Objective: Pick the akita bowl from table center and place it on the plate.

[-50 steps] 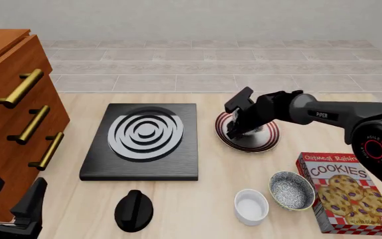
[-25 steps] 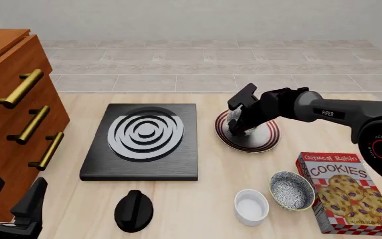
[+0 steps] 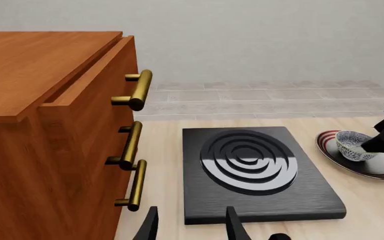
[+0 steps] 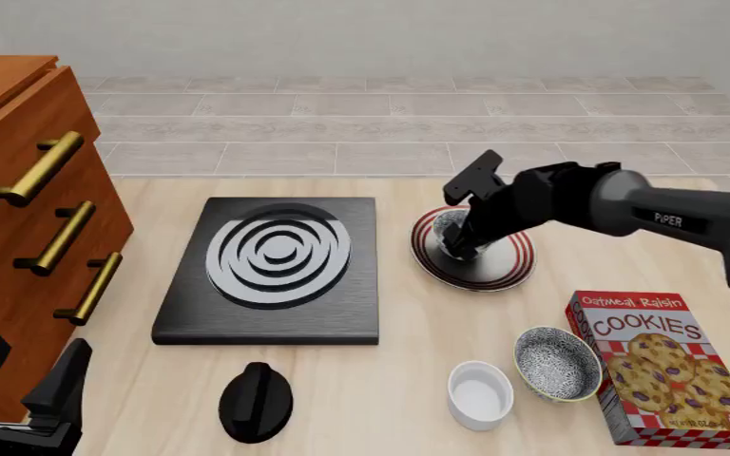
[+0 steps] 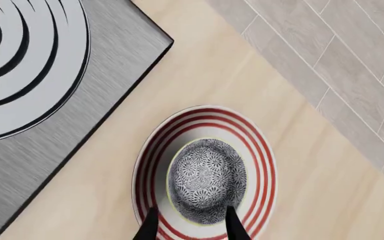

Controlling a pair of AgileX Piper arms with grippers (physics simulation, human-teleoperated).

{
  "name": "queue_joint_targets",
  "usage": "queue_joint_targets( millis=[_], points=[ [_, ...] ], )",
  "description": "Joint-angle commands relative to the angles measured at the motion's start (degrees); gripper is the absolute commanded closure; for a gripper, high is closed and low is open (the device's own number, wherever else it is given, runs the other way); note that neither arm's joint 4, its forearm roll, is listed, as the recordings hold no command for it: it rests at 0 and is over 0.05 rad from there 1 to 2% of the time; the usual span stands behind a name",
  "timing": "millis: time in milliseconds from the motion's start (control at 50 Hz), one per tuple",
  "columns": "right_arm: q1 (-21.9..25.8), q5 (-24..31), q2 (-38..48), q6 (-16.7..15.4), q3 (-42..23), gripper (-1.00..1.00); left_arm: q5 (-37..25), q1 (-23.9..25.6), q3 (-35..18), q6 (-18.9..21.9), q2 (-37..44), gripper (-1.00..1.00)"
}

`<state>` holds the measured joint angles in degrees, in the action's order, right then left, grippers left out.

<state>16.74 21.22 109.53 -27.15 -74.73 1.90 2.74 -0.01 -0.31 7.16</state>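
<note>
Right gripper (image 5: pixel 187 223): fingertips apart, straddling the near rim of the bowl (image 5: pixel 207 180); contact with the rim cannot be told. In the front view it (image 4: pixel 458 239) sits low over the plate.
Left gripper (image 4: pixel 26 385): open, holding nothing, low at the table's near left corner beside the drawers (image 4: pixel 23 228).
Change since earlier frames: right arm has slid slightly rightward and its wrist has risen; the bowl, then hidden behind the fingers, now shows seated in the plate.
Bowl: upright, mouth up, sitting in the white centre of the plate (image 5: pixel 262 165), a little off-centre. Round, so no long axis. In the left wrist view it (image 3: pixel 352 145) stands around the plate's middle.
Plate: flat on the table (image 4: pixel 339 380), just right of the stove (image 4: pixel 273 270), not touching it.
Edges and room: bare wood all round the plate; table's far edge close behind. Shallower bowl (image 4: pixel 555 363), white bowl (image 4: pixel 481 393) and cookie box (image 4: pixel 663 366) lie well nearer. Black knob (image 4: pixel 256 400) sits in front of the stove.
</note>
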Motion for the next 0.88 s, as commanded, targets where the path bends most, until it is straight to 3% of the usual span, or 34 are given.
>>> queue_joint_targets(
  millis=[20, 240, 340, 400, 880],
  points=[
    [1.0, -1.1, -4.4, 0.4, 4.1, -1.0, 0.1, -0.1, 0.0, 0.1, 0.3, -1.0],
    [2.4, -5.1, -12.0, 2.4, 11.7, -1.0, 0.4, 0.0, 0.0, 0.2, 0.6, -1.0],
    [4.7, -7.1, -17.1, 6.3, 15.9, -1.0, 0.2, -0.1, 0.0, 0.4, 0.5, -1.0],
    [4.9, -8.0, -19.3, 5.6, 17.7, -1.0, 0.3, 0.0, 0.0, 0.5, 0.7, -1.0],
    [8.8, -18.5, -43.3, 13.1, 36.7, -1.0, -0.3, -0.1, 0.0, 1.1, 0.2, -1.0]
  ],
)
